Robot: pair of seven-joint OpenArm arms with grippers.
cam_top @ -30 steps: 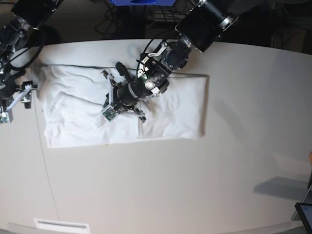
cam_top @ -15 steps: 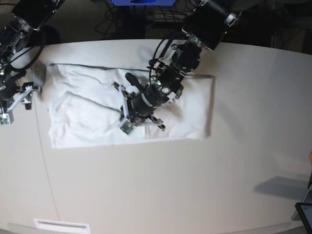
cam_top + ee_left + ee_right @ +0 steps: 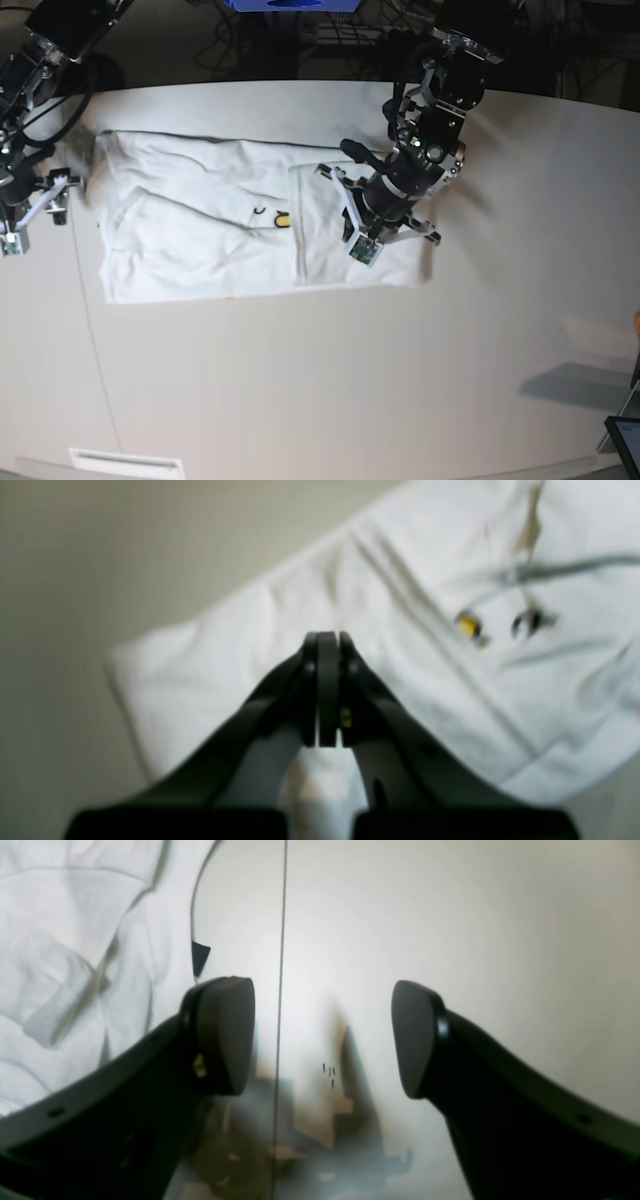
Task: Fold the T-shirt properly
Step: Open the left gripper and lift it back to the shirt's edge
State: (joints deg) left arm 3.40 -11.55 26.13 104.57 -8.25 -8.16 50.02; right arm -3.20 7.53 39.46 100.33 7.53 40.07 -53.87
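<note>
Presently the left gripper (image 3: 320, 695) has its fingers pressed flat together with nothing visible between them, poised over the right-hand end of the T-shirt (image 3: 200, 230) as the base view shows it. The right gripper (image 3: 322, 1037) has its fingers spread wide and empty, hanging over bare table (image 3: 330, 380) just beside the garment's other end, where a small dark neck tag (image 3: 199, 958) shows at the cloth edge. The T-shirt lies on the table as a long, roughly rectangular band, plain white side mostly uppermost, with one panel doubled over near the left gripper and a small yellow and dark scrap of print (image 3: 272, 217) exposed at the fold line. The cloth is soft, thin and limp, creased in shallow diagonal ridges; its edges are uneven and the near corner is rounded, not crisp. The table is smooth, pale and matt, crossed by a thin seam. Risks, as a judgement: the fingers could snag only the top layer and drag the doubled panel askew; a grasp on the wrinkled end could lock creases into the next fold; sliding cloth on the slick surface could shift the whole band out of square.
</note>
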